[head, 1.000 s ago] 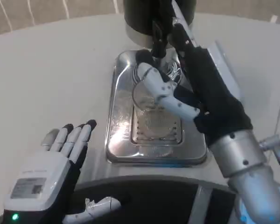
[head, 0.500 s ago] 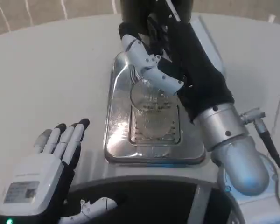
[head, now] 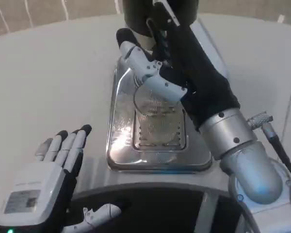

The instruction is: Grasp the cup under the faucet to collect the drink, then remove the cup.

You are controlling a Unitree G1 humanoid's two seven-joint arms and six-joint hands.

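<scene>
White table (head: 48,73) fills the view. Shiny metal drip tray (head: 117,141) sits on it, slotted grate (head: 160,133) in the middle. Black cable (head: 286,158) with metal plug at right edge. Tan tiled floor (head: 29,14) beyond table, top left.

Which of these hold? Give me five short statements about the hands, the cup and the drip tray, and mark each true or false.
1. The right hand is over the drip tray by the clear cup. True.
2. The left hand is gripping the cup. False: it rests apart from it, low on the left, holding nothing, fingers extended.
3. The tray is shiny metal with a slotted grate in its middle. True.
4. The cup stands on the bare table beside the tray. False: it is over the tray's grate.
5. The dark dispenser is at the tray's far end. True.
</scene>
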